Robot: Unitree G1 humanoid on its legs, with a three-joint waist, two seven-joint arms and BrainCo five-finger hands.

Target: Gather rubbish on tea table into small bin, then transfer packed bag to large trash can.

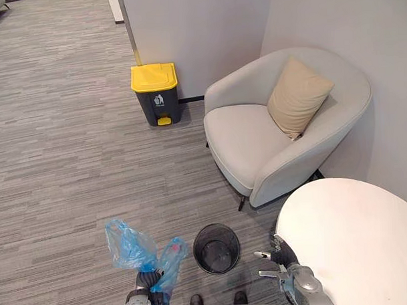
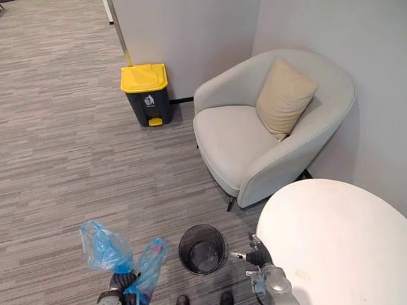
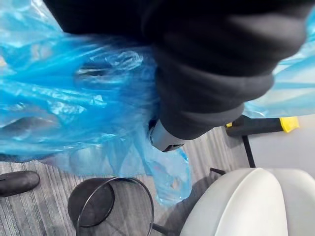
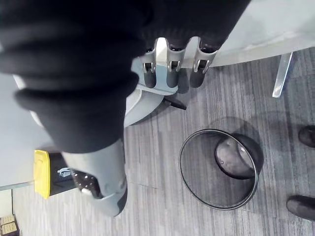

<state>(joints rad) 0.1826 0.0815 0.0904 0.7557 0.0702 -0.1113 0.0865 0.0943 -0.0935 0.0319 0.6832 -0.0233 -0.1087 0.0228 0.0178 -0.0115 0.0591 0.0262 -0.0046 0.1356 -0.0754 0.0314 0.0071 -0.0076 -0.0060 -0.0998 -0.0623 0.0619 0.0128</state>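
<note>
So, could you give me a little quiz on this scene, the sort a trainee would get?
1. What is the left hand holding?
A. a cushion
B. a blue bag
C. a cup

2. True or false: the large trash can has its yellow lid down.

3. Which hand is open and holds nothing, beside the white table?

Key:
1. B
2. True
3. The right hand
</note>
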